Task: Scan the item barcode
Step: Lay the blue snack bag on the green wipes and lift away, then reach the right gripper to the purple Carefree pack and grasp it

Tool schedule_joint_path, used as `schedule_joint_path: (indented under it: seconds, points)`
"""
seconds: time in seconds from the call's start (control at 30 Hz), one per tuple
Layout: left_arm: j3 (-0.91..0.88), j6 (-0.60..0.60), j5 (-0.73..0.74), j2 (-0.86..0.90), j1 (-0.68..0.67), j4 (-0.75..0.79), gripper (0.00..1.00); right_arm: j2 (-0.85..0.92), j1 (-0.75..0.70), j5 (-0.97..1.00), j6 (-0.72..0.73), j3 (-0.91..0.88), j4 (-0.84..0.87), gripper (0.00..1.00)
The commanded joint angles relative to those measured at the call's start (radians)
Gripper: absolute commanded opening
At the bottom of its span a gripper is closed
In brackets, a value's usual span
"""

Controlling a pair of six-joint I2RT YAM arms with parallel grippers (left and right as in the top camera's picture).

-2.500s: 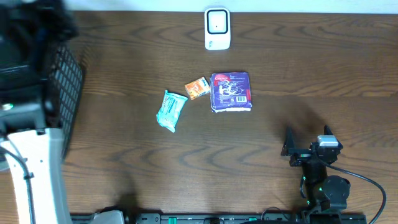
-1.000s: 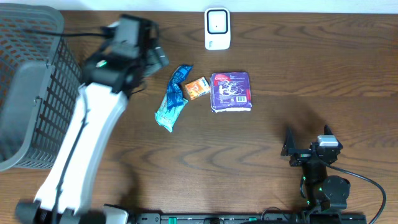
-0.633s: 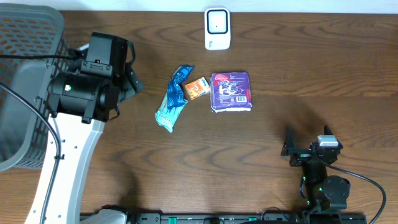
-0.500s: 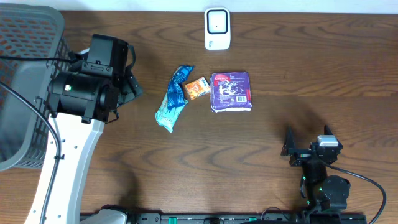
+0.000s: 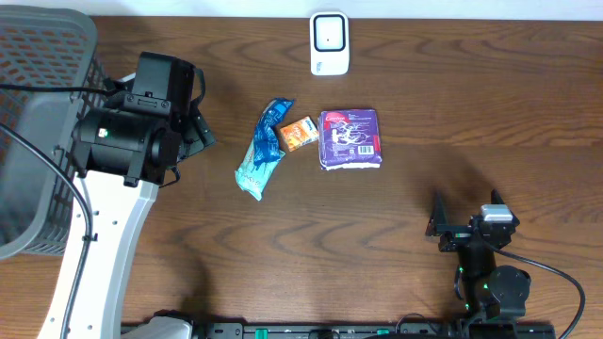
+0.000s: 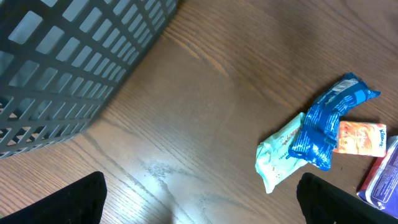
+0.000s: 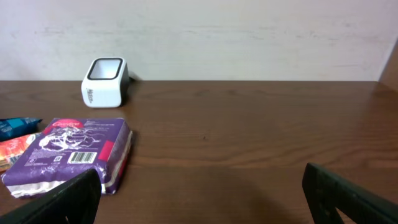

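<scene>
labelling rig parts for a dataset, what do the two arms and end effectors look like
Left arm: long white link, bulky black housing, thin black cable. Right arm: compact, black, pale block on top, green light, black cable. Left end effector and right end effector both have black fingers.

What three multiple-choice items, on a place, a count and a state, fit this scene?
1. Where on the table does the white scanner stand? A near edge; B far edge; C centre.
2. How many packaged items lie on the table? A two; B four; C six.
3. The left gripper is: A open, empty; B shut on a packet; C out of view.
Key: B, beyond the purple pack; B, that pack plus blue packet, mint packet, orange packet; A, fingers apart, nothing between.
</scene>
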Motion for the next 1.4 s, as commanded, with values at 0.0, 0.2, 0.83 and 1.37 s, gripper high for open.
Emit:
schedule_joint_path:
  seconds: [0.0,0.2,0.83,1.37]
  points:
    - [0.008,0.01,-0.024,0.003,0.003,-0.005,0.98,-0.005,0.008,0.009,-0.014,-0.003,-0.003,0.99]
    - [0.008,0.01,-0.024,0.003,0.003,-0.005,0.98,-0.005,0.008,0.009,-0.014,-0.003,-0.003,0.99]
    - [0.008,0.01,-0.024,0.003,0.003,-0.005,0.98,-0.005,0.008,-0.446,0.809,-0.003,0.256,0.99]
    - [0.008,0.01,-0.024,0.003,0.003,-0.005,0.98,0.597,0.008,-0.303,0.33,0.653,-0.006,0.99]
